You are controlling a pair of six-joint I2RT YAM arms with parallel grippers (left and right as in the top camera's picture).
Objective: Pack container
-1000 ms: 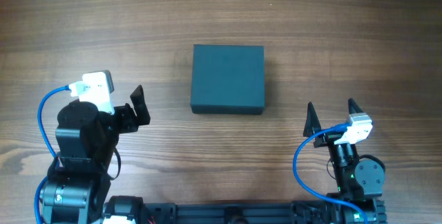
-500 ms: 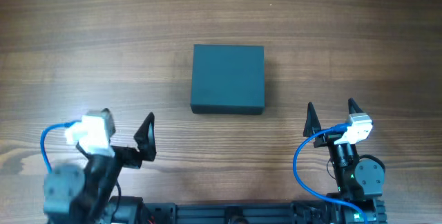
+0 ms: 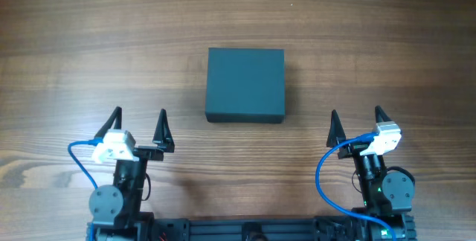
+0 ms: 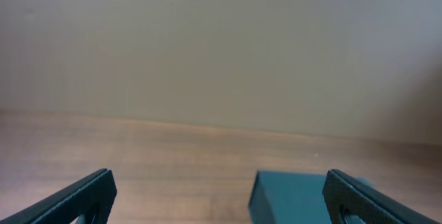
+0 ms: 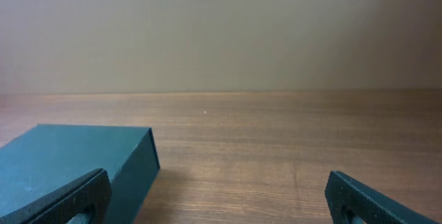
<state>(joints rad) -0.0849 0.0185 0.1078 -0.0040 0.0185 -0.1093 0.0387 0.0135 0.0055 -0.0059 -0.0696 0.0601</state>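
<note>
The dark teal container (image 3: 245, 84) lies closed in the middle of the wooden table, its lid flat. It shows at the lower right in the left wrist view (image 4: 290, 195) and at the lower left in the right wrist view (image 5: 69, 160). My left gripper (image 3: 137, 124) is open and empty at the near left, pointing away from me, well short of the container. My right gripper (image 3: 355, 123) is open and empty at the near right, also short of it. In both wrist views the jaws (image 4: 219, 198) (image 5: 217, 196) hold nothing.
The wooden table (image 3: 372, 40) spreads around the container. A plain beige wall (image 5: 221, 30) stands behind the far edge. Blue cables run along both arms.
My left arm has turned so its open jaws point straight ahead. The right arm and the container have not moved.
</note>
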